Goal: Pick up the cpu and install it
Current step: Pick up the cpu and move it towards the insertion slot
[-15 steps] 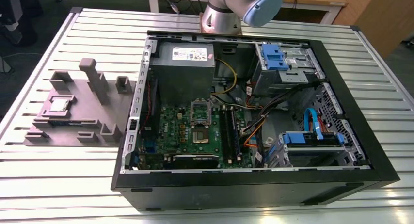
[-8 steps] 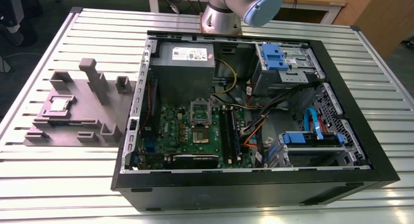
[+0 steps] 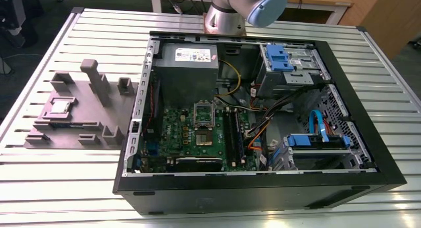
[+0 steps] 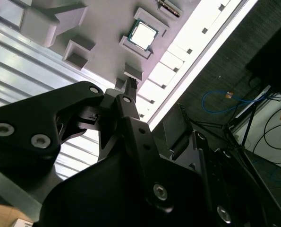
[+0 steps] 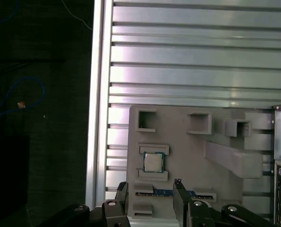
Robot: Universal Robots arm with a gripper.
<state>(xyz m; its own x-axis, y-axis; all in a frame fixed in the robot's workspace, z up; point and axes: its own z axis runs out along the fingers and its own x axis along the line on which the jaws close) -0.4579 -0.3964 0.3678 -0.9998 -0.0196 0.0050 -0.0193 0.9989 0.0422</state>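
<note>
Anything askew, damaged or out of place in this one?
Nothing stands out. The cpu lies flat and square in its pocket on the grey holder, the open end effector is empty and apart from it, and the computer case lies open on its side.

You are in a robotics lab or workshop: a silver-grey robot arm [image 3: 227,13] stands at the far edge of a ribbed aluminium-profile counter [image 3: 66,188], which carries an opened black desktop computer case [image 3: 263,196] and a grey moulded parts fixture [image 3: 82,117]. Pale wooden desks [image 3: 316,0] and a dark carpeted floor [image 5: 36,47] surround it.
</note>
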